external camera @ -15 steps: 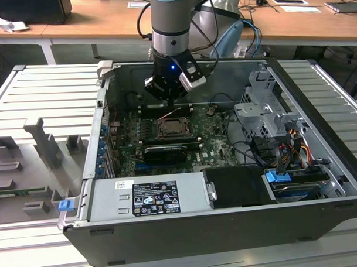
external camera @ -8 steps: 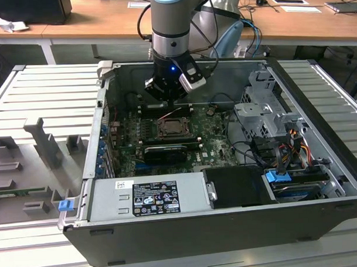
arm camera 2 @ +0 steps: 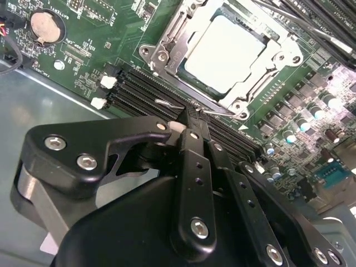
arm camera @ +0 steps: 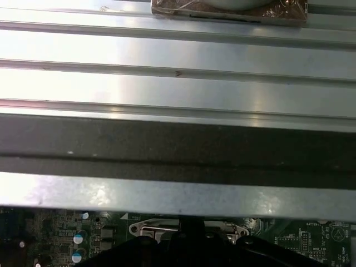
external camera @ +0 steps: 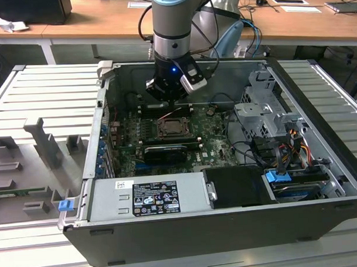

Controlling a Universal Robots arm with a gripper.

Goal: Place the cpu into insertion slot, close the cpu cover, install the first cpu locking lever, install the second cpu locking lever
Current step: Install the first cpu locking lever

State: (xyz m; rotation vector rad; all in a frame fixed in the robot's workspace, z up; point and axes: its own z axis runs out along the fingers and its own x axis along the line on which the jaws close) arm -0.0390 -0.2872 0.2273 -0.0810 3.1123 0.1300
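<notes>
The cpu [arm camera 2: 222, 53], a pale silver square, lies seated in the insertion slot [external camera: 173, 128] on the green board inside the open computer case. The cpu cover [arm camera 2: 196, 29], a silver frame, lies flat around it. My gripper [arm camera 2: 192, 118] hangs just off one edge of the socket, its black fingers [arm camera 2: 193, 161] shut together. Their tips sit right at a thin wire locking lever [arm camera 2: 165, 103] that runs along that edge. In the exterior view the gripper [external camera: 173, 102] stands upright just behind the socket.
Black memory slots [arm camera 2: 139, 92] run beside the socket, with a coin battery [arm camera 2: 44, 25] and capacitors [arm camera 2: 300, 125] around. The power supply [external camera: 148, 196], drive cage [external camera: 263, 116] and cables [external camera: 284, 147] crowd the case. The case wall [arm camera: 178, 150] stands close.
</notes>
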